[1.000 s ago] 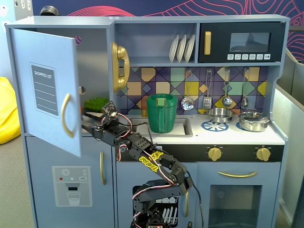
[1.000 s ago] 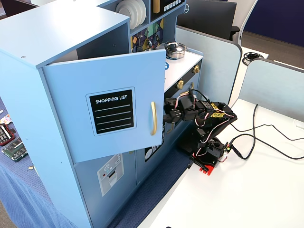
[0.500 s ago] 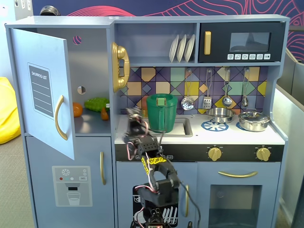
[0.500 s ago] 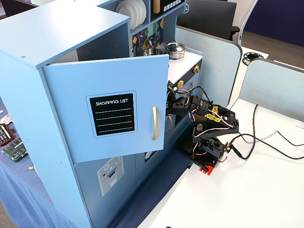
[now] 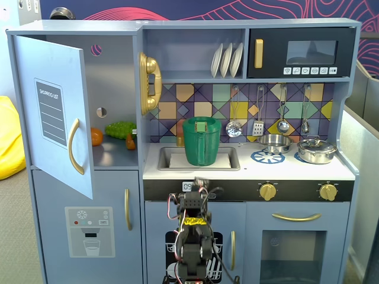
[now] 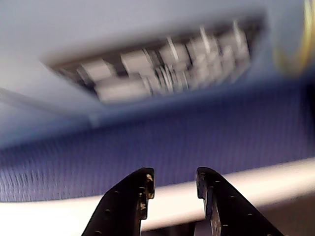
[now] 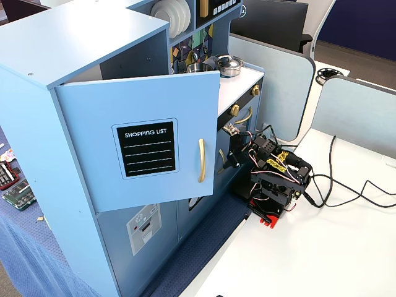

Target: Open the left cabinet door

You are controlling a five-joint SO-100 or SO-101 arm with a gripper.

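Observation:
The left cabinet door (image 5: 53, 112), blue-grey with a black "SHOPPING LIST" panel and a curved gold handle (image 5: 74, 146), stands swung open toward the camera. It also shows open in the other fixed view (image 7: 142, 148). My arm (image 5: 192, 236) is folded low in front of the kitchen's middle, well right of and below the door; it also shows in the other fixed view (image 7: 275, 176). In the wrist view my gripper (image 6: 174, 179) is open and empty, with its jaws apart. It faces the small door with the dishes picture (image 6: 162, 69), which is blurred.
Inside the open cabinet lie an orange (image 5: 96, 136) and green toy food (image 5: 120, 129). The dispenser door (image 5: 89, 231) is shut below. A green pitcher (image 5: 201, 141) sits in the sink. A blue mat (image 6: 147, 142) and the white table edge (image 6: 74, 211) lie under the gripper. Cables (image 7: 346, 192) trail right.

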